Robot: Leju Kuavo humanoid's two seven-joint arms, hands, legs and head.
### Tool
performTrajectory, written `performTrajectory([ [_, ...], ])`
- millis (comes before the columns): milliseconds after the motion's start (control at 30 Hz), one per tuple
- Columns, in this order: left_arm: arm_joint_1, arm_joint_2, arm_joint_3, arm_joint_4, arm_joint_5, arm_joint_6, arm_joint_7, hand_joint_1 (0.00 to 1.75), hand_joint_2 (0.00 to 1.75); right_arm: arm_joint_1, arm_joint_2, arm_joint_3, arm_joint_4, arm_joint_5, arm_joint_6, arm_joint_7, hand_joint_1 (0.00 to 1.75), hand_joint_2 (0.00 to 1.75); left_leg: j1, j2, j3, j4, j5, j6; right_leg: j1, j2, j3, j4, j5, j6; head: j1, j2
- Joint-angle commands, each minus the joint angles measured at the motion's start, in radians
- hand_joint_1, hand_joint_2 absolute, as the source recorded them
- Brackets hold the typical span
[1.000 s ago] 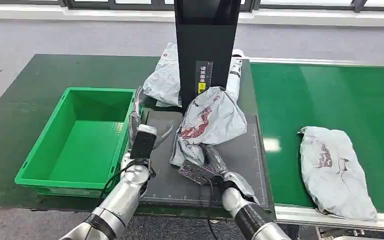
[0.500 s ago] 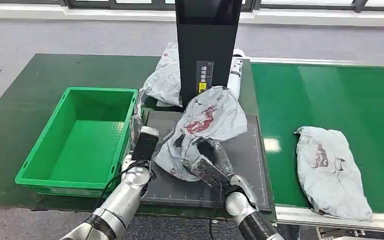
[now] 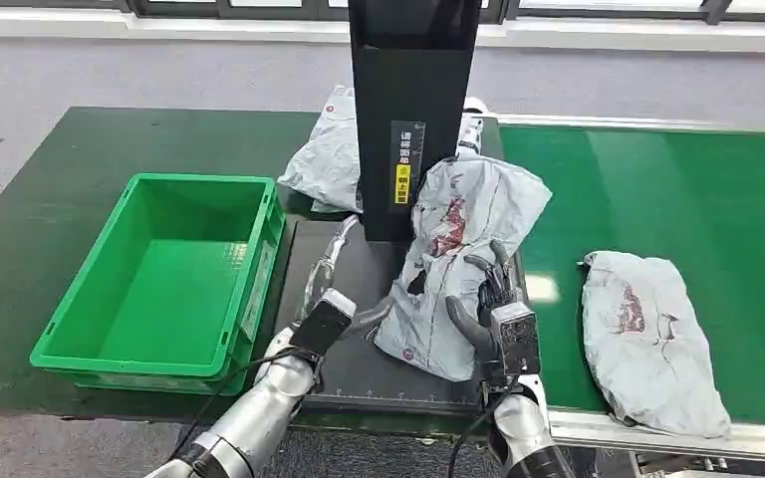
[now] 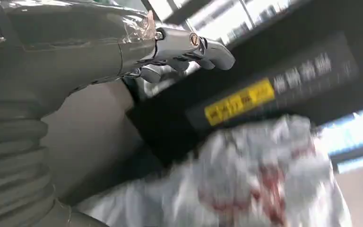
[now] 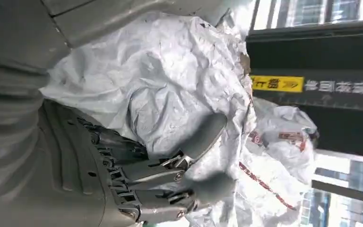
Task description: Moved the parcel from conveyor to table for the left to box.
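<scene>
The right hand [image 3: 488, 304] props up a crumpled grey parcel [image 3: 458, 249] with fingers [image 5: 203, 137] spread against it, lifted above the black mat [image 3: 359, 349] on the desk [image 3: 50, 229]; the left hand [image 3: 344, 317], fingers [image 4: 189, 47] released, reaches just beside it, a green crate [image 3: 249, 279] alongside, a black scanner stand [image 3: 408, 110] behind

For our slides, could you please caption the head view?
Right robot hand holds a crumpled grey plastic parcel upright over the black mat.
</scene>
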Motion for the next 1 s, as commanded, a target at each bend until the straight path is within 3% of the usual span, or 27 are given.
performTrajectory([
  [33, -0.029, 0.022, -0.173, 0.112, -0.041, -0.062, 0.004, 0.0, 1.75, -0.064, -0.021, 0.005, 0.166, 0.053, 0.032, 0.114, 0.0, 1.75, -0.001, 0.003, 0.005, -0.005, 0.001, 0.004, 0.001, 0.0, 0.005, -0.005, 0.001, -0.005, 0.0, 0.0],
  [333, 0.005, 0.009, -0.17, 0.075, -0.014, -0.07, 0.004, 0.0, 1.75, -0.012, -0.006, -0.024, 0.196, 0.071, 0.115, 0.182, 0.0, 1.75, 0.0, 0.0, 0.004, -0.003, 0.0, 0.002, 0.001, -0.002, 0.004, -0.002, 0.0, -0.003, 0.0, 0.0],
  [467, 0.019, 0.006, -0.183, 0.035, 0.009, -0.07, 0.004, 0.0, 1.75, -0.04, 0.008, -0.02, 0.343, 0.072, 0.253, 0.255, 0.0, 1.75, -0.001, 0.002, 0.004, -0.003, 0.0, 0.003, 0.0, -0.001, 0.004, -0.003, 0.0, -0.004, 0.0, 0.0],
  [700, 0.017, 0.001, -0.206, 0.074, -0.01, -0.026, 0.004, 0.0, 1.75, -0.041, 0.028, 0.097, 0.363, 0.21, 0.345, 0.159, 0.0, 1.75, 0.0, 0.004, 0.007, -0.005, 0.001, 0.003, 0.001, 0.0, 0.005, -0.005, 0.001, -0.004, 0.0, 0.0],
  [833, -0.068, -0.044, -0.233, 0.291, -0.129, 0.033, 0.052, 0.0, 1.75, -0.031, 0.033, 0.098, 0.293, 0.268, 0.335, 0.11, 0.0, 1.75, 0.0, 0.002, 0.007, -0.003, 0.001, 0.003, 0.001, -0.002, 0.006, -0.003, 0.001, -0.004, 0.0, 0.0],
  [1000, -0.124, -0.037, -0.335, 0.396, -0.418, 0.128, 0.334, 0.0, 1.75, 0.065, 0.019, 0.037, 0.023, 0.248, 0.41, -0.037, 0.0, 1.75, 0.0, 0.001, 0.005, -0.001, 0.0, 0.002, 0.001, -0.002, 0.006, -0.001, 0.0, -0.002, 0.0, 0.0],
])
